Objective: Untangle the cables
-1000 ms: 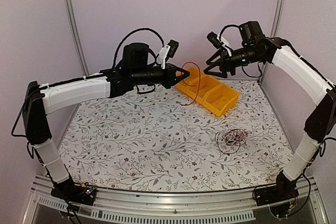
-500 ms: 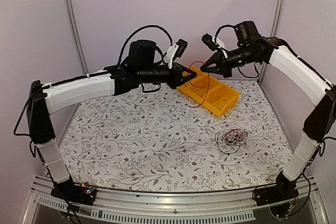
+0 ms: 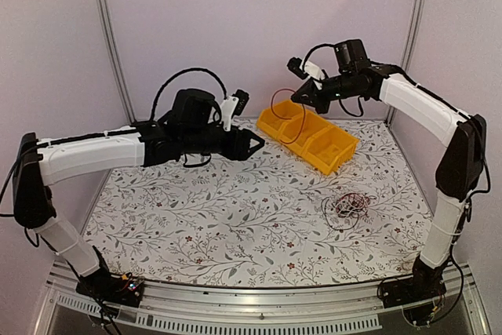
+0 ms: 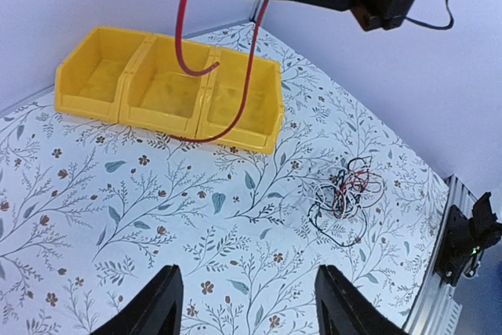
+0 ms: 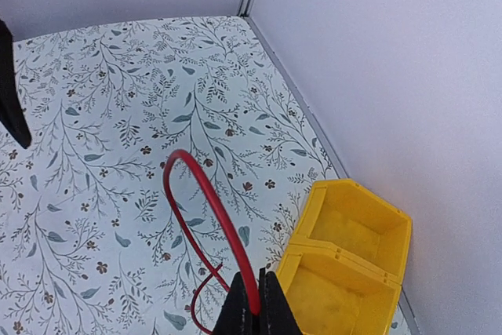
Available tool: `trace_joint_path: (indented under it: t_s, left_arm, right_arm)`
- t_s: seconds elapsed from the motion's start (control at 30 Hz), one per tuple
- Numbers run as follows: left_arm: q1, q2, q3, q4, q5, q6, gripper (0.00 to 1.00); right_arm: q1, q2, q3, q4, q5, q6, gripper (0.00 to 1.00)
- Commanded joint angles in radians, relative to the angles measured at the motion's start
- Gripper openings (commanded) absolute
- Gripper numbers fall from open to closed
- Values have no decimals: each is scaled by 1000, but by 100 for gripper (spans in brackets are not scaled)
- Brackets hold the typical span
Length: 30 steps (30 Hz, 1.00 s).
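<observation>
right gripper point(image 3: 300, 97) pinching red cable point(image 4: 249, 76) above bins point(image 4: 157, 115) | left gripper point(image 4: 247, 296) spread, empty | bundle point(image 4: 345, 194) lying on table point(image 3: 196, 217), well apart | likely binning: lowering slowly, centring it over one bin before releasing

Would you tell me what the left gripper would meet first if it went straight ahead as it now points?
Likely the bare table between the yellow bins and the cable bundle; nothing else shows ahead of the left gripper, though depth is unclear.
</observation>
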Motion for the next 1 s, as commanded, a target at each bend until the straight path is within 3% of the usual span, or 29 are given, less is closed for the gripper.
trace_joint_path:
  t_s: [0.0, 0.27, 0.43, 0.6, 0.97]
  left_arm:
    - [-5, -101, -73, 15, -59, -64, 60]
    - [-11, -170, -132, -2, -98, -124, 58]
    - [-17, -209, -148, -47, -147, -155, 58]
    - [-22, -255, -172, -83, -197, -181, 57]
    - [-24, -266, -189, -99, -215, -198, 57]
  right_arm:
    - [-11, 117, 73, 183, 111, -34, 0]
    - [-61, 380, 313, 354, 186, -13, 0]
    - [-74, 492, 357, 518, 237, -23, 0]
    - [-73, 600, 457, 561, 251, -20, 0]
    - [-79, 669, 443, 597, 294, 2, 0]
